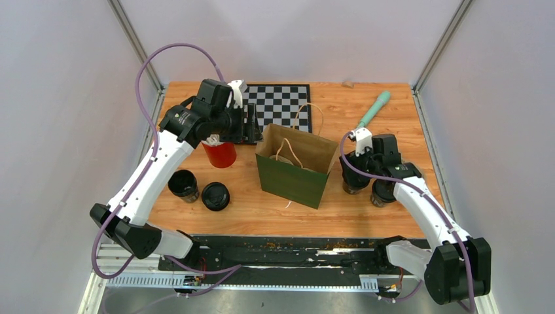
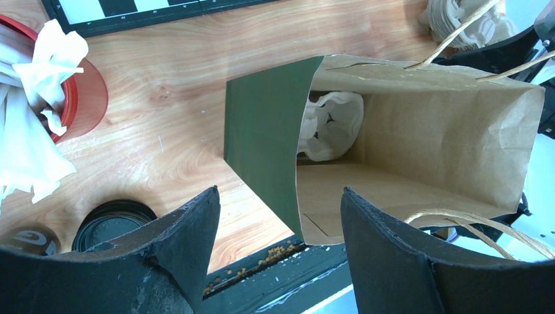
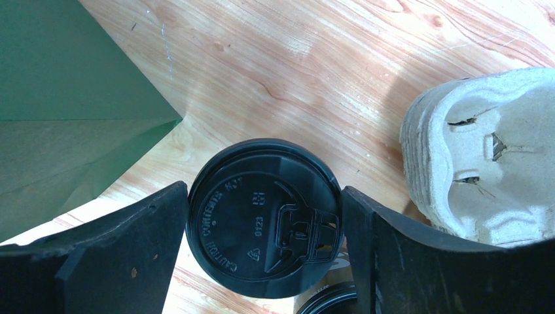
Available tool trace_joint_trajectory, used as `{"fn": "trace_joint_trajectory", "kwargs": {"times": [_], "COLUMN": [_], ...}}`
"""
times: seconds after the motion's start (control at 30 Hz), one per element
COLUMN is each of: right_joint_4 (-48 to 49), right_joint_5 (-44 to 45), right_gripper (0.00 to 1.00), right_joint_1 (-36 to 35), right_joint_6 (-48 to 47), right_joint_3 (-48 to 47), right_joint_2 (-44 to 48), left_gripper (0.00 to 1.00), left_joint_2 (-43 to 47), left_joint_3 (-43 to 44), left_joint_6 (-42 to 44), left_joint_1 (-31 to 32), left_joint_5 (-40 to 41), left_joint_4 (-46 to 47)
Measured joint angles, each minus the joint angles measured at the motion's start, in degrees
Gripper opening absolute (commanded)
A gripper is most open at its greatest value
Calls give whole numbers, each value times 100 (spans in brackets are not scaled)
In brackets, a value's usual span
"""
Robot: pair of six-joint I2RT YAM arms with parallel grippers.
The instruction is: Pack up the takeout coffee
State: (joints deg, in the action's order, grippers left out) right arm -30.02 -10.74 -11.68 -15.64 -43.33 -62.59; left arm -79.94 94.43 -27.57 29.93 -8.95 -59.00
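Three small dark coffee cups stood on the table (image 1: 366,219), none of them inside the green paper bag (image 1: 291,176). Right of the bag, a lidded cup (image 3: 262,216) showed a round black lid with raised lettering and a sip tab. The right gripper (image 3: 264,193) straddled it, fingers spread and right at the lid's rim; whether they pressed it I could not tell. A second cup (image 1: 383,194) stood just beside. A third cup (image 1: 183,185) and a loose black lid sat left of the bag. The left gripper (image 2: 280,196) hung just left of the bag's mouth, fingers spread, empty.
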Motion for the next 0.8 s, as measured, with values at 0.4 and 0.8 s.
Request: {"fn": "trace_joint_trajectory", "kwargs": {"times": [0.4, 0.8], "right_joint_4": [-76, -269], "right_joint_5": [-13, -28], "right_gripper": [94, 91], "right_joint_1": [90, 225], "right_joint_6": [13, 74], "right_joint_3": [-2, -26], "right_joint_2": [33, 188], "left_gripper": [76, 76], "left_joint_2": [2, 2], "left_joint_3": [0, 0], "left_joint_6": [-2, 0], "left_joint_1": [0, 0], "left_joint_5": [0, -24], "left_joint_4": [2, 2]}}
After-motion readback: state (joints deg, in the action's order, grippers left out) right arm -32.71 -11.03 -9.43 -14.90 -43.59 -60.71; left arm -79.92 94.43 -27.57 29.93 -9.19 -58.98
